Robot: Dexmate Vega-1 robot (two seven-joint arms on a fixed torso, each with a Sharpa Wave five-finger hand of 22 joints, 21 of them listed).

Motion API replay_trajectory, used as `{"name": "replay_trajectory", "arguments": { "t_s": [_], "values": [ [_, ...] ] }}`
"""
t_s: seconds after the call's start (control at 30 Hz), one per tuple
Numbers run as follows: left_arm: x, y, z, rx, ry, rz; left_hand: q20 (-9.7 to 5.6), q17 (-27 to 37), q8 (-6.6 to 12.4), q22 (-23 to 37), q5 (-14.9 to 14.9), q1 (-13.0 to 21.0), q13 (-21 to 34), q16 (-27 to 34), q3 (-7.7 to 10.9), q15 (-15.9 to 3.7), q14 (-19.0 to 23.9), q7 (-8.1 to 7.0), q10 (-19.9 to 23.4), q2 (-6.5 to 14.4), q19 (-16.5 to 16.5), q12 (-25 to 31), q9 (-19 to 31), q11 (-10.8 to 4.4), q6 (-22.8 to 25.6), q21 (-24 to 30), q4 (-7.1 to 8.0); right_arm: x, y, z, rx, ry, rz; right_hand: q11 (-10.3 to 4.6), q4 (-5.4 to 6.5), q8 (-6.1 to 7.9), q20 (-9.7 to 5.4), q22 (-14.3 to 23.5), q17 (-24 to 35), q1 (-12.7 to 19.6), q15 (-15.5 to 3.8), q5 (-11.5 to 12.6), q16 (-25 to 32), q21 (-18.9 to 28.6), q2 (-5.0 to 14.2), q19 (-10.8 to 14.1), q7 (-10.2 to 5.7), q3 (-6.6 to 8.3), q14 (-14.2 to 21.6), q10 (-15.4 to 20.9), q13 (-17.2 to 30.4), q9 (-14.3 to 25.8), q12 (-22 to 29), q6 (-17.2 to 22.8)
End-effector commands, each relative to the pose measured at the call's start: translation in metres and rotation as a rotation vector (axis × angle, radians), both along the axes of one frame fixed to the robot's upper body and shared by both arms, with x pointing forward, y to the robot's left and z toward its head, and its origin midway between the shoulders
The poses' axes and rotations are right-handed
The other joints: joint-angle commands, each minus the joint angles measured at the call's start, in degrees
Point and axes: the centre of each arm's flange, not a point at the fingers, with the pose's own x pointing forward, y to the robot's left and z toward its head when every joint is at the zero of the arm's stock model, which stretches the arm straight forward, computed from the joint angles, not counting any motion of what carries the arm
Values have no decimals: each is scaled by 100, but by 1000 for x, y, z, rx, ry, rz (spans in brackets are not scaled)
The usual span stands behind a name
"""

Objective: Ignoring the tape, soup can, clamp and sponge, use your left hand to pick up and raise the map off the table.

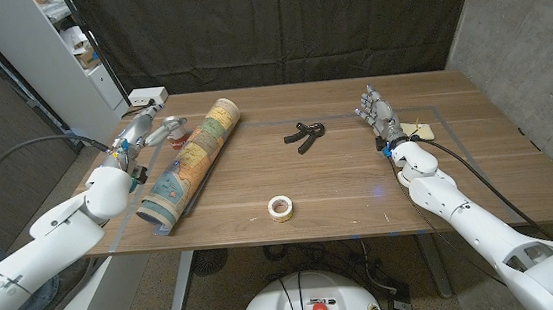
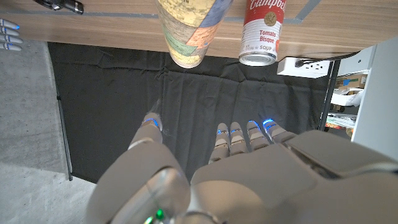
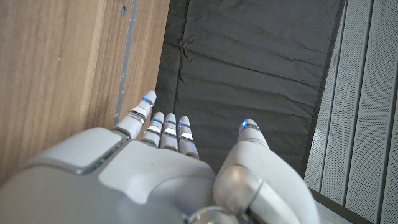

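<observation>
"Paper, rolled: where does the map [image 1: 192, 160] lie?"

"Diagonally at the table's [image 1: 360, 193] left, soup can [image 1: 177, 141] just beside it. Left hand [image 1: 134, 137] alongside, fingers spread, empty; right hand [image 1: 377, 113] likewise empty."

"Handling?"

"Probably light, crushable, prone to rolling; wrap the middle."

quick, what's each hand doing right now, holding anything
Left hand: open, fingers apart, holding nothing, beside the rolled paper map tube.
Right hand: open, holding nothing.

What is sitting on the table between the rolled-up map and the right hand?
In the head view, the black clamp lies on the wood between the map and the right hand. The tape lies nearer the table's front edge.
</observation>
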Motion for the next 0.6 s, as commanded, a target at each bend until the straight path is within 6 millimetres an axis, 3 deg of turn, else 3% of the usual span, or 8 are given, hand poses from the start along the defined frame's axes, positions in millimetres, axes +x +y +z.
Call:
{"name": "replay_trajectory", "arguments": {
  "t_s": [0.03,0.17,0.33,0.6],
  "values": [
    [5,0,-4,14,30,20,55,27,-15,17,17,13,32,-5,-33,56,-25,7,-36,-79,-29,-10,28,36,-51,-3,-23,2,1,1,-2,0,1,-20,-2,-9,8,19,13,62,7,-24,30,-4,0,-11,4,-13,27,74,34,17,5,59],
    [8,-2,-5,16,39,19,62,28,-16,17,21,14,32,-10,-40,72,-46,-8,-49,-89,-51,-12,28,41,-67,-8,-25,3,1,1,-2,0,4,-15,-4,-11,10,19,13,62,7,-24,29,-3,1,-11,5,-15,28,75,34,17,5,56],
    [8,-6,-5,38,47,38,160,30,-3,18,42,23,34,10,-68,260,-40,21,-81,-128,-62,-6,29,210,-93,2,-35,4,0,1,0,-1,5,-24,-4,-8,11,19,14,57,5,-24,27,-4,2,-11,12,-18,25,77,34,17,5,66],
    [10,-10,-7,60,69,54,186,31,-5,18,52,29,35,4,-82,279,-72,27,-114,-147,-67,-10,28,251,-124,5,-39,4,-1,-1,2,0,6,-34,-3,-15,17,19,18,49,-5,-24,39,-6,9,-19,4,-24,55,45,35,17,-9,51]
  ]
}}
